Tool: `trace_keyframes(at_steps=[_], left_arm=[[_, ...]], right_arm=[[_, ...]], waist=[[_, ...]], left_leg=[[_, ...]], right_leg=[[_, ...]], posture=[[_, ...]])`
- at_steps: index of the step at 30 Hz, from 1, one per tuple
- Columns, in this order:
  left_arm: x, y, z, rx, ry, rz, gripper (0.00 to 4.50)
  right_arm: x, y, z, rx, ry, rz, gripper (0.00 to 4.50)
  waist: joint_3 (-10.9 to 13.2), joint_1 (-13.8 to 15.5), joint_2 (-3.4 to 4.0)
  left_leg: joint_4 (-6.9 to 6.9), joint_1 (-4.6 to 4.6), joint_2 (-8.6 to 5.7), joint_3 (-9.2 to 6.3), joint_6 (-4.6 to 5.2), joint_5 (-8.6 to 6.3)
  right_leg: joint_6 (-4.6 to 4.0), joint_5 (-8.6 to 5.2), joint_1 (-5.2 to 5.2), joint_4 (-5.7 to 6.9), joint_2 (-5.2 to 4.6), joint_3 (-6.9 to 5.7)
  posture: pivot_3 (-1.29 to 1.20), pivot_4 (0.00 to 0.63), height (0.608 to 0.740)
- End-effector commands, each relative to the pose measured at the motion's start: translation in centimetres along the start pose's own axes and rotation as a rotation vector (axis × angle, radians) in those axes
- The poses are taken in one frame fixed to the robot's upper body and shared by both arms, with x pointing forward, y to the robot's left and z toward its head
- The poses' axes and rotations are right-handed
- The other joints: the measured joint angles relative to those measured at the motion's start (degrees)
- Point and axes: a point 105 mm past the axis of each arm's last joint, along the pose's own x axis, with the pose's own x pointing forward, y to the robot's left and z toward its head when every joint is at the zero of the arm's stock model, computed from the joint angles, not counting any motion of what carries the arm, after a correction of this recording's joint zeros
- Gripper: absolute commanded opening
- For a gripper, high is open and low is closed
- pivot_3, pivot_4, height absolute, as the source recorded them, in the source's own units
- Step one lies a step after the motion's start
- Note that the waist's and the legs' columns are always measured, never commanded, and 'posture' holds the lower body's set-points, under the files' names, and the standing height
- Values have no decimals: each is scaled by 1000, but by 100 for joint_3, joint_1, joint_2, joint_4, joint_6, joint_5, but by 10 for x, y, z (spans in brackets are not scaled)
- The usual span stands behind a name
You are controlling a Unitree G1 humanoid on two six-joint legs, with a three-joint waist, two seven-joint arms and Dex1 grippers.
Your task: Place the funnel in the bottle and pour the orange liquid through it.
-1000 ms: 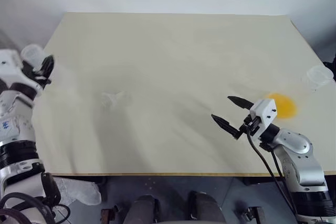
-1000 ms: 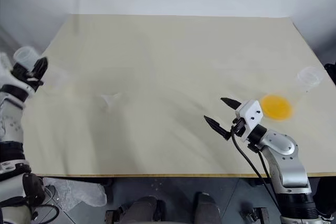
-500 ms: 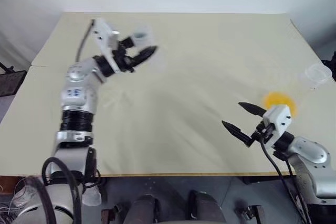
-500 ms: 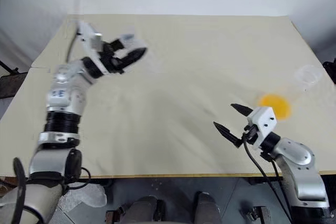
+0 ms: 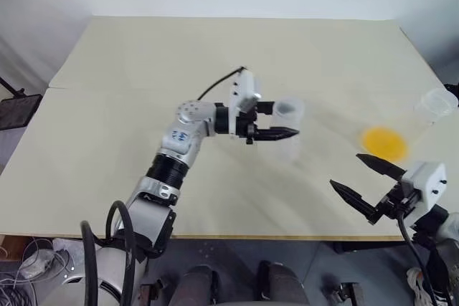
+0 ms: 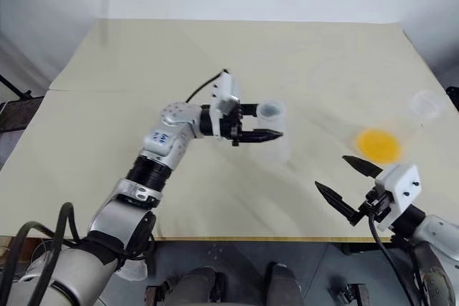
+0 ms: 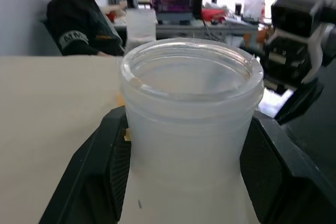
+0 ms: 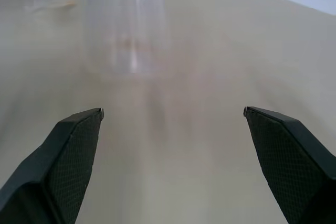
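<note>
while clamped between the left gripper's two black fingers, the bottle hangs upright over the middle of the table.
item: translucent whitish flask, neck up, open mouth. right gripper near the table's front right edge, fingers spread wide, holding nothing. orange liquid in a clear container standing at the right side. a person sits in the background of the left wrist view.
</note>
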Motion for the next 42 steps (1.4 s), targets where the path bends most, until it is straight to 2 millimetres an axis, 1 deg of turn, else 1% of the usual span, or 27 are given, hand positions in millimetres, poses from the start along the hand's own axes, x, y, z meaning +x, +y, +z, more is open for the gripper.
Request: trace_keyframes(at_steps=[1, 6, 11, 13, 17, 18, 23, 28, 34, 42], left_arm=[[15, -5, 5, 64, -7, -24, 2521], [23, -15, -2, 53, 5, -74, 2521], [25, -16, -5, 40, 8, -79, 2521], [25, -17, -7, 35, 13, -79, 3239], [26, -16, -9, 25, 19, -71, 4355], [26, -16, -9, 24, 18, -71, 4438], [25, -18, -8, 6, 15, -78, 4438], [18, -12, -7, -14, 23, -45, 4438], [-3, 1, -7, -20, 47, 20, 4438], [-41, 17, 1, -15, 82, 105, 4438]], right_arm=[[-7, 5, 12, -47, -28, -39, 4500], [-12, 9, 12, -48, -22, -76, 4500], [-14, 11, 12, -50, -22, -99, 4500], [-14, 11, 12, -50, -22, -104, 4500], [-13, 11, 13, -54, -23, -112, 4500], [-13, 10, 13, -55, -23, -112, 4500], [-13, 8, 14, -63, -23, -119, 4500], [-13, 5, 16, -72, -22, -119, 4500], [-14, 3, 18, -84, -17, -111, 4500], [-13, 2, 19, -88, -1, -74, 4500]], waist=[[0, 16, 0], [-2, 8, 3], [-2, 21, 3], [-2, 24, 3], [-2, 20, 3], [-2, 20, 3], [-2, 18, 3], [-2, 17, 3], [-2, 7, 4], [-3, 7, 4]], left_leg=[[0, -5, -1, 0, 1, 1], [1, -6, 0, 3, 4, 1], [1, -6, -1, 2, 6, 2], [4, -7, -3, 1, 8, 3], [3, -8, -4, 1, 9, 3], [3, -8, -3, 1, 9, 3], [4, -8, -3, 1, 10, 3], [4, -8, -3, 1, 10, 3], [4, -7, -2, 1, 10, 3], [5, -6, -3, 0, 10, 3]], right_leg=[[0, 0, -1, -5, 0, 1], [0, 0, -2, -10, 0, 3], [0, 0, -2, -9, -1, 4], [0, 0, 0, -10, -2, 4], [0, 0, -1, -10, -3, 5], [0, 0, -1, -10, -2, 5], [0, 0, -1, -10, -2, 5], [0, 0, -1, -9, -2, 5], [0, 0, -2, -6, -2, 5], [1, 1, -1, -2, -3, 5]], posture=[[0, 150, 740], [0, 150, 740], [0, 150, 740], [0, 150, 740], [0, 150, 740], [0, 150, 740], [0, 150, 740], [0, 150, 740], [0, 150, 740], [0, 150, 740]])
